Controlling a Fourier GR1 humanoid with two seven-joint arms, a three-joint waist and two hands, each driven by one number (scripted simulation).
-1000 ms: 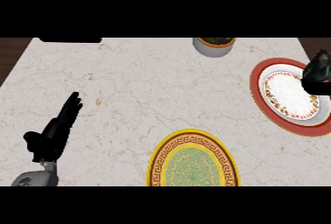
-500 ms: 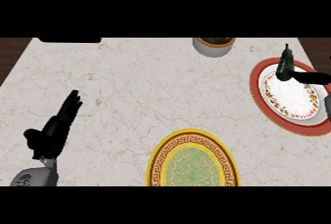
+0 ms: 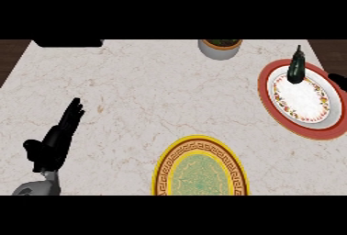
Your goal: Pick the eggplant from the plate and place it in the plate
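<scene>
Head view: dark purple eggplant (image 3: 296, 68) upright on upper rim of red-rimmed white plate (image 3: 303, 98) at right, already placed there. Yellow-rimmed green patterned plate (image 3: 202, 168) at bottom centre holds nothing; I judge transfer finished; grasp, carry, place all done. Right hand (image 3: 338, 79) only dark sliver at right edge, near eggplant but apart; cannot tell its state. Left hand (image 3: 58, 137) rests at left on marble surface (image 3: 149, 92), fingers (image 3: 72, 112) straight, holding nothing.

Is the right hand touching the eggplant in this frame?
Apart. The head view shows only a dark bit of the right hand at the right edge, with red plate rim showing between it and the eggplant.
</scene>
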